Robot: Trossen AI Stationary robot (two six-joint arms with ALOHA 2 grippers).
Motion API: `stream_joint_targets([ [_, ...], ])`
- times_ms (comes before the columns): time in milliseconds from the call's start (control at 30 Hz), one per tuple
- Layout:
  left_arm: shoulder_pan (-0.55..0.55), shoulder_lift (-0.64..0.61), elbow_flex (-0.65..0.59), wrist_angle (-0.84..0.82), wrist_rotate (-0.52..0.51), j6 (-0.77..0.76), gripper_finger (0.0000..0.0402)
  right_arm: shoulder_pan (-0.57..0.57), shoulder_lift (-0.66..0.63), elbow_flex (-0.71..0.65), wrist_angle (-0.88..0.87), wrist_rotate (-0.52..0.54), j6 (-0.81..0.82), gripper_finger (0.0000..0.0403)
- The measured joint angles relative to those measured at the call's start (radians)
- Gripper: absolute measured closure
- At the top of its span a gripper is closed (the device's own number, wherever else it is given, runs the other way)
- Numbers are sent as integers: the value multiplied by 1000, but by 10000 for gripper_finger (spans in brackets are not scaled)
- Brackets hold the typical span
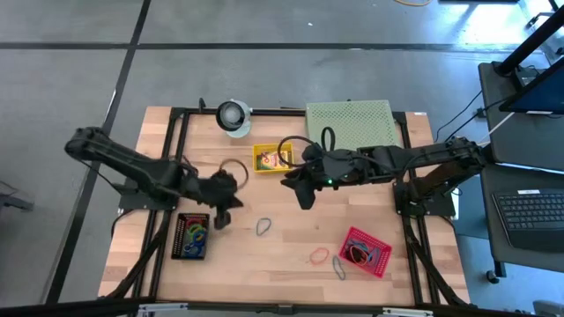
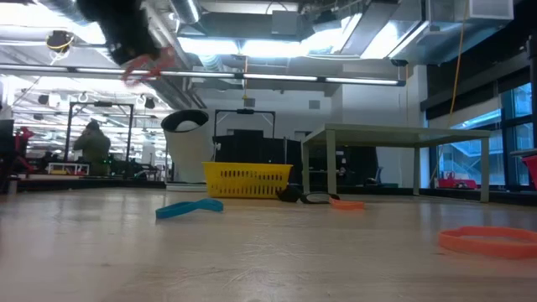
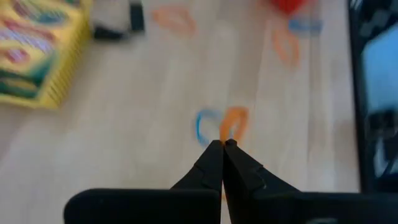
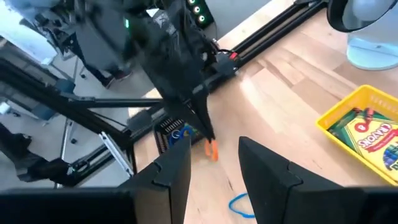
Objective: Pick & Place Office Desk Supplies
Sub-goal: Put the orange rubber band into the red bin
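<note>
High view: the left arm reaches in from the table's left edge, and its left gripper (image 1: 224, 211) hangs above the wood just right of a black tray (image 1: 192, 236) of coloured rubber bands. The right arm stretches from the right edge toward the middle, with the right gripper (image 1: 302, 195) just below a yellow basket (image 1: 272, 158) that holds a crayon box. A blue rubber band (image 1: 263, 227) lies on the wood between the two grippers. A red basket (image 1: 366, 251) sits near the front right.

Low view: the left gripper (image 2: 138, 63) is raised well clear of the tabletop with an orange rubber band (image 2: 149, 65) hanging from its tip, a lift the overhead picture does not reveal. The blue band (image 2: 190, 207) lies flat in front of the yellow basket (image 2: 247, 179).

Left wrist view: the fingers (image 3: 211, 163) are pressed together, pinching the orange band (image 3: 233, 122), with the blue loop (image 3: 205, 124) on the wood beyond.

Right wrist view: the right gripper's (image 4: 214, 167) fingers stand spread apart and hold nothing. Beyond them the left gripper (image 4: 206, 134) pinches the orange band (image 4: 212, 148) above the table.
</note>
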Motion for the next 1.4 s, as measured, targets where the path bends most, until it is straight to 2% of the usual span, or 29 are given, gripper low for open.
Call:
stream_joint_targets([
  [233,101,-122,0,168,-26,53,400,3,0,0,62,66,21,266],
  [400,166,-136,0,344,-24,112,400,-1,16,1,124,85,17,266],
  [567,220,-136,1,452,-16,156,400,-3,70,0,161,70,8,266],
  [933,239,-136,0,496,45,166,400,-36,125,0,240,77,-14,263],
  [1233,240,-136,1,508,54,167,400,-47,170,-1,310,58,-4,218],
  [1400,252,-136,1,517,59,166,400,-47,181,0,321,55,14,212],
])
